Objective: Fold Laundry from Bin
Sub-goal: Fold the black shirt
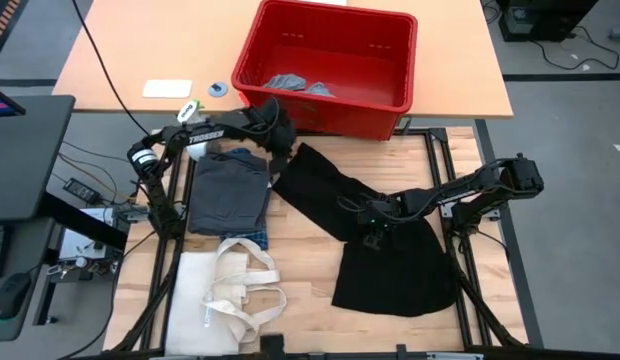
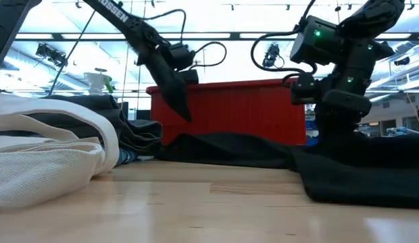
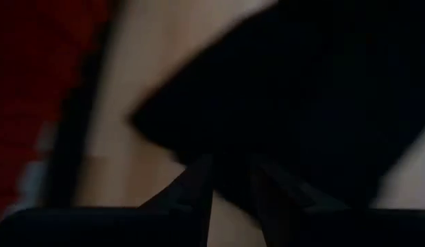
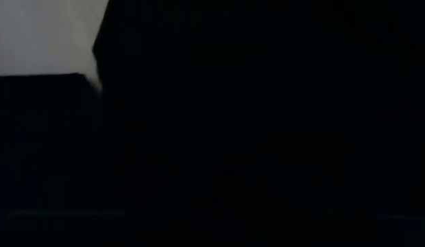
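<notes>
Black cloth (image 1: 390,240) sprawls from centre toward five o'clock. Our left gripper (image 1: 281,158) hovers above its eleven o'clock corner; our right gripper (image 1: 373,238) presses mid-cloth, jaws unreadable. A thin pinch could slip, bunching the fold.

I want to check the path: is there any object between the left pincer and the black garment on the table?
Nothing visible is. The left pincer is right above the upper corner of the black garment, beside the red bin.
</notes>
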`<act>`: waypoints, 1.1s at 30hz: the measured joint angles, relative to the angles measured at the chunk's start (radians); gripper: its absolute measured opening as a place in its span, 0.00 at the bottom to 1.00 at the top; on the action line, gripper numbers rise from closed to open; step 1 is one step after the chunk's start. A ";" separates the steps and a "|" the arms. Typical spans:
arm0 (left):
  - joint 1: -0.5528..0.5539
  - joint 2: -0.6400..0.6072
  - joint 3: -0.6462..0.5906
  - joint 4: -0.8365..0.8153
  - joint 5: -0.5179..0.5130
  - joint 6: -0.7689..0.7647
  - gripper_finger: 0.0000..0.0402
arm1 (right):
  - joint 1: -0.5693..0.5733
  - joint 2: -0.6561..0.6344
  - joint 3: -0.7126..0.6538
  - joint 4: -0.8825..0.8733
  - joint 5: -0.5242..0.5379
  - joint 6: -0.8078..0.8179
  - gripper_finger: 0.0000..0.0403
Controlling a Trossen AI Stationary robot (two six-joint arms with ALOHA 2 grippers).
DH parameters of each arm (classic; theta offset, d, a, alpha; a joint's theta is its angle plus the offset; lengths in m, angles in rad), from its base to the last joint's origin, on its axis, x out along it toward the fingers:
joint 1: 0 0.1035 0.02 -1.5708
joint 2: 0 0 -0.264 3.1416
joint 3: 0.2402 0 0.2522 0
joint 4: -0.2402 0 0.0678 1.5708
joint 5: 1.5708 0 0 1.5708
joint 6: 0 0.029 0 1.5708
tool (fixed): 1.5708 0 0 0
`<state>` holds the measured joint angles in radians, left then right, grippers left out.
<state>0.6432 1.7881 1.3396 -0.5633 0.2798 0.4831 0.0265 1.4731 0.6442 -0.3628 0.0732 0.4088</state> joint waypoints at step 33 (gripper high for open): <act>-0.151 0.147 -0.001 0.223 -0.409 1.108 0.26 | 0.058 -0.002 0.003 0.133 0.101 -0.010 0.28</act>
<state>0.4921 1.9347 1.3388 -0.3405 -0.1293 1.5914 0.0849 1.4712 0.6472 -0.2303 0.1743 0.3992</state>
